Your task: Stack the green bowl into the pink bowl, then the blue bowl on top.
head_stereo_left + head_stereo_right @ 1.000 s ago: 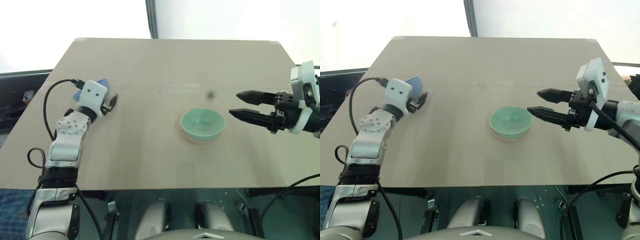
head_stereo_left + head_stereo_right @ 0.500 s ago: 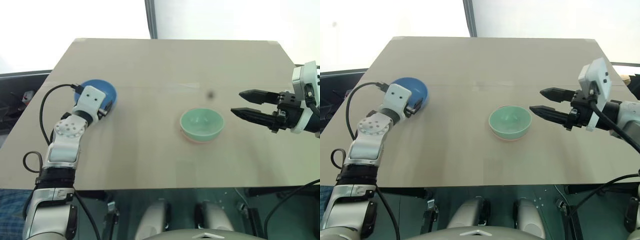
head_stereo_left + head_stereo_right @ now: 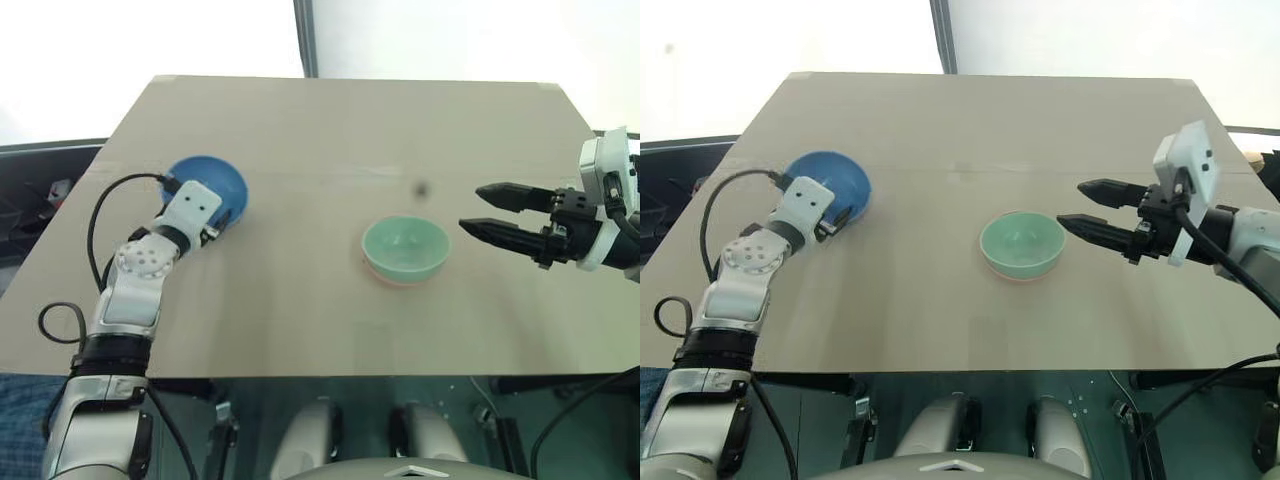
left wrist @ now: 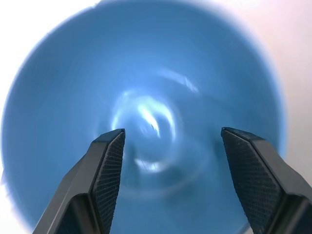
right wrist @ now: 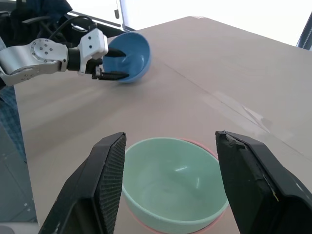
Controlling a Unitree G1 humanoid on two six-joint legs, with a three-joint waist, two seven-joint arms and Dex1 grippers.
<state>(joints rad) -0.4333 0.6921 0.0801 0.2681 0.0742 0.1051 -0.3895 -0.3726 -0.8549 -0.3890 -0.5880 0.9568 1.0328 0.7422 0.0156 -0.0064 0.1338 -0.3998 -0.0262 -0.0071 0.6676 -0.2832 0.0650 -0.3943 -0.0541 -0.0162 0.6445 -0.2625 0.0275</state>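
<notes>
Your table (image 3: 300, 130) is a plain tan board, matte and smooth; nothing lies between the two sets of bowls. Near the middle you have the green bowl (image 3: 404, 249) sitting inside the pink bowl (image 5: 195, 144), and of the pink one you get just a thin salmon rim peeking out under the green, so its body is hidden. Both look like smooth, glossy plastic, round and plain. Your right gripper (image 3: 485, 209) hangs just to the right of that stack, its two black tapered fingers spread apart with nothing between them, pointing at the bowls without touching. Over on the left, the blue bowl (image 3: 212, 185) is tipped on its side with its mouth turned toward your left gripper (image 5: 113, 65). In the right wrist view both fingers are in front of the bowl's open mouth, with no wall between them; the fingers are spread wide, and you cannot tell whether they are actually touching the bowl. The wrist block covers the near part of the blue rim in the head views. A black cable (image 3: 100, 215) loops beside your left forearm.
</notes>
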